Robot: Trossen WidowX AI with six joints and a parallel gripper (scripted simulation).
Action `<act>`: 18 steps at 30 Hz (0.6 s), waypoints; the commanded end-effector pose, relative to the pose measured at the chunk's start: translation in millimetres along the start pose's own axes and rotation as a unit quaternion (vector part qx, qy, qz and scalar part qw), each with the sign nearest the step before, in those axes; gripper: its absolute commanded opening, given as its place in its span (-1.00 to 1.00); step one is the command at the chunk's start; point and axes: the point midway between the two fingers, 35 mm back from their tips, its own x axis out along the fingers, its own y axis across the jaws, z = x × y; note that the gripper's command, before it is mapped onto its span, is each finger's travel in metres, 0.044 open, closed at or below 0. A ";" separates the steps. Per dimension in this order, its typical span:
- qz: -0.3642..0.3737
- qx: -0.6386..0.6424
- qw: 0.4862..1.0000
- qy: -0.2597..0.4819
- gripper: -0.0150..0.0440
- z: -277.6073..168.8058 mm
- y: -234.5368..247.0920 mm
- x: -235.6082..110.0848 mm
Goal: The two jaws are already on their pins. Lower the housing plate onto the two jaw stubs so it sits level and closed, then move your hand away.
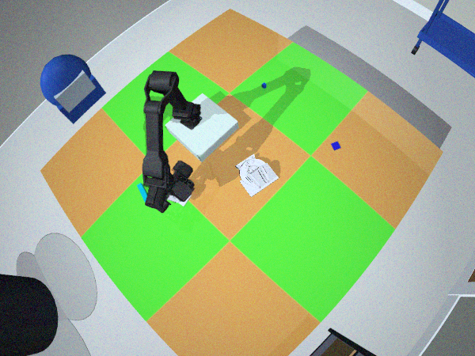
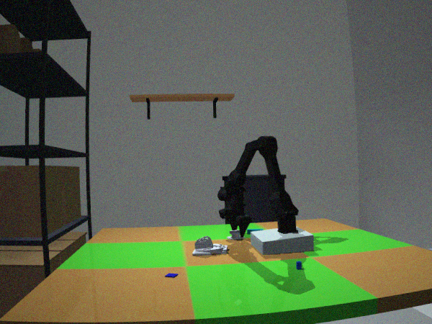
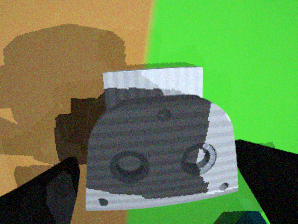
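Observation:
The housing plate [image 3: 165, 132] [image 1: 184, 202] [image 2: 234, 237] is grey-white with a rounded edge and two round holes. It appears to rest on a pale block [image 3: 150, 78], or on a raised part of its own; I cannot tell which. My gripper [image 3: 158, 157] [image 2: 239, 231] is open, its black fingers on either side of the plate with gaps, holding nothing. The base assembly [image 1: 257, 176] [image 2: 212, 249] is white and stands apart from the plate, with a grey domed part [image 2: 204, 243] rising from it. The jaws, pins and stubs are too small to tell apart.
A cyan bar [image 1: 142, 192] [image 2: 255, 231] [image 3: 243, 217] lies close to the plate. The arm stands on a pale box [image 1: 214, 134] [image 2: 282, 245]. A small blue cylinder [image 1: 264, 85] [image 2: 299, 265] and a flat blue square [image 1: 336, 145] [image 2: 171, 275] are farther off.

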 end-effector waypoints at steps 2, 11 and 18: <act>0.000 0.002 1.000 -0.003 1.00 1.0 -0.2 0.2; 0.000 0.002 1.000 -0.003 1.00 1.0 -0.2 0.3; 0.000 0.000 1.000 0.000 0.89 0.0 0.0 0.2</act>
